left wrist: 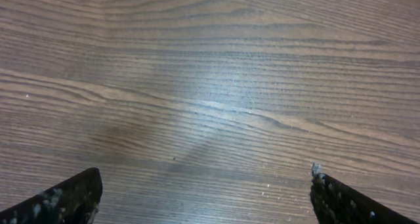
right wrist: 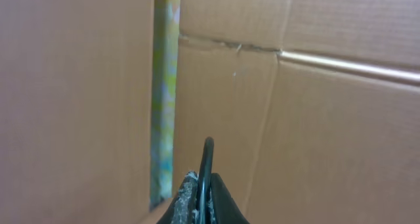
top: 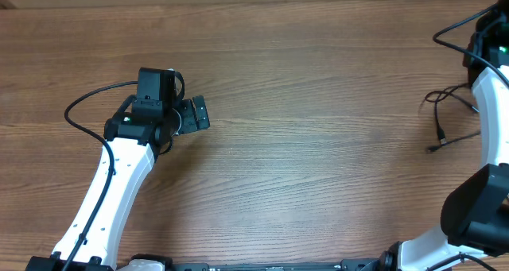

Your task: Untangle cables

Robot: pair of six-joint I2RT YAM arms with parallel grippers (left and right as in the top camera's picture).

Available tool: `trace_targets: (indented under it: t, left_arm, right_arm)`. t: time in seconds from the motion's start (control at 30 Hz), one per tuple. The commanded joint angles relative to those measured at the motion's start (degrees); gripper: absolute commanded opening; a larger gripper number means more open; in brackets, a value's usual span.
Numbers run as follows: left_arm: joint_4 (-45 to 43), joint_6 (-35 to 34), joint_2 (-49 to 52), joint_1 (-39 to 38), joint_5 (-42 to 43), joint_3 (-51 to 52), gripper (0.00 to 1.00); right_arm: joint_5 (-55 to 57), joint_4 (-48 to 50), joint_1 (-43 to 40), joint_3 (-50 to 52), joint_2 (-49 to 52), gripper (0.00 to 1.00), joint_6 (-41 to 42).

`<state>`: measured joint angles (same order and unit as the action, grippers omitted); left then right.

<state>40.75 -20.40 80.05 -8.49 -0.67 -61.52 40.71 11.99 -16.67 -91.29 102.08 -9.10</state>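
**Right claw pinching one cord; left claw wide and idle**

- Right gripper (right wrist: 200, 207): jaws pressed together on a thin black cord (right wrist: 207, 161), which stands up in a narrow loop between the pads. Its wrist view faces a cardboard wall (right wrist: 328, 132), so the claw seems to be up off the table. How high it is cannot be told.
- Cables (top: 442, 120): loose thin black strands on the table (top: 318, 183) at its far right edge, just beside the right arm. A plug end (top: 432, 149) trails toward the near side. Whether the strands cross or knot is too small to tell.
- Left gripper (top: 199, 112): fingers spread wide with nothing between them. Its wrist view shows only wood grain. It sits on the left half, well apart from the cables.

Judgement: the step in hand looks like drawing one cord up and away from the bunch. The next move probably calls for the right claw to open and let go of the cord, while the left arm stays where it is. The thin cord could slip from the pads.
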Motion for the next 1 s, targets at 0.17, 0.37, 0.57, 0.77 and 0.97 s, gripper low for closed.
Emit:
trace_targets:
  t: [0.17,0.37,0.57,0.77,0.97]
  left_arm:
    - [-0.1,1.1,0.2,0.2,0.2,-0.5,1.0]
    - [-0.1,1.1,0.2,0.2,0.2,-0.5,1.0]
    - [-0.1,1.1,0.2,0.2,0.2,-0.5,0.99]
    - [-0.1,1.1,0.2,0.2,0.2,-0.5,1.0]
    - [-0.1,1.1,0.2,0.2,0.2,-0.5,1.0]
  right_arm:
    - [-1.8,10.3,-1.1,-2.3,-0.3,0.04,-4.9]
    - [-5.4,11.2,-1.1,-4.5,-0.3,0.04,-4.9]
    - [-8.1,10.4,-1.1,-4.5,1.9,0.04,-3.1]
    - [-8.9,5.9,-1.1,-4.5,6.9,0.04,1.9]
    - [-10.1,2.1,-1.1,-4.5,12.0,0.04,5.3]
